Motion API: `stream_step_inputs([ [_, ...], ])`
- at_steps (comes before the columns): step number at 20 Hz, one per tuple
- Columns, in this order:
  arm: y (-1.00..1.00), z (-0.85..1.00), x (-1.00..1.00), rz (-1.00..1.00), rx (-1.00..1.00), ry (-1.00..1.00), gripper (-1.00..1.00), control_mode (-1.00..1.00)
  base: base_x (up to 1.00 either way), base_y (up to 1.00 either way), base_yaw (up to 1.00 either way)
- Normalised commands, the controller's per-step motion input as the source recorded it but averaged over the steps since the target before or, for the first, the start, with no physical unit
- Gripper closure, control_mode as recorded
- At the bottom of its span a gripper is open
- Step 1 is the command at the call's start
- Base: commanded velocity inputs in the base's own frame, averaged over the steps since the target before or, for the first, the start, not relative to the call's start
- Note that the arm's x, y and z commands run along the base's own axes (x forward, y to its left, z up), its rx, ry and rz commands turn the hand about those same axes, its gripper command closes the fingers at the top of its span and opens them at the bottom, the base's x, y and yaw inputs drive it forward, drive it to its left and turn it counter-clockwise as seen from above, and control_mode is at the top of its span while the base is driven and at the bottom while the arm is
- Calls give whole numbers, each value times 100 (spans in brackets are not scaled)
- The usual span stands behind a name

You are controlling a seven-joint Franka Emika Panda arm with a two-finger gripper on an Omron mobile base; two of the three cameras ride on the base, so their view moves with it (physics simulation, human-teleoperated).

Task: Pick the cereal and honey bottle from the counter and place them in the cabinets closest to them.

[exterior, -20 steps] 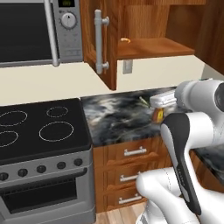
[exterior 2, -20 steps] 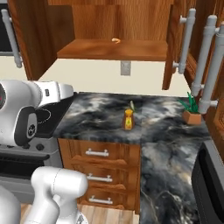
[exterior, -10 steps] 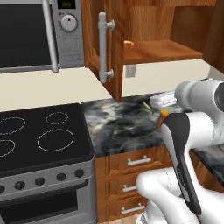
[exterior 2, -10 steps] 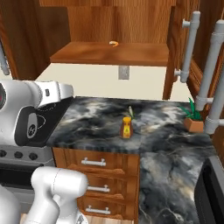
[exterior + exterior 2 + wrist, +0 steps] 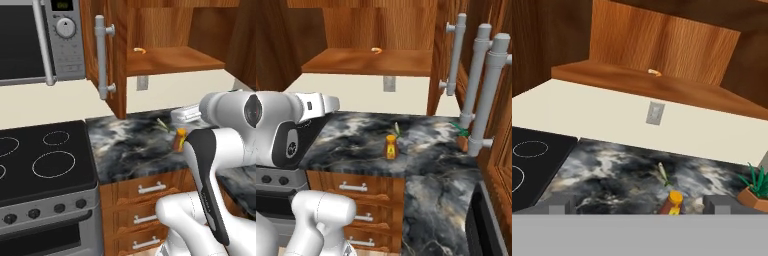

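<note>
1. From the left base camera, the honey bottle (image 5: 179,139) stood upright on the counter (image 5: 130,150), toward its right part and short of the front edge, partly hidden behind the white arm. Above it, the cabinet (image 5: 175,57) hung open, door (image 5: 112,55) swung out, its shelf nearly bare.
2. From the right base camera, the bottle (image 5: 391,147) stood mid-counter with a thin green-and-white item just behind it, well apart from the potted plant (image 5: 462,135) at the back right corner. No cereal box was to be seen.
3. From the hand camera, the bottle (image 5: 673,202) sat low between the two fingertips (image 5: 557,206), which stood wide apart: the gripper (image 5: 637,207) was open and empty. My call: descend squarely, grasp the body below the cap, then lift straight before reaching for the shelf (image 5: 662,87).
</note>
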Motion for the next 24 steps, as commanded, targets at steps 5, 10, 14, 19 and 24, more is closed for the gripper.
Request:
stream_step_inputs([
  [5,0,0,0,0,0,0,-100,100,27,-29,0],
  [10,0,0,0,0,0,0,-100,100,36,-15,0],
  [14,0,0,0,0,0,0,-100,100,18,-8,0],
  [19,0,0,0,0,0,0,-100,100,7,0,0],
  [24,0,0,0,0,0,0,-100,100,12,0,0],
])
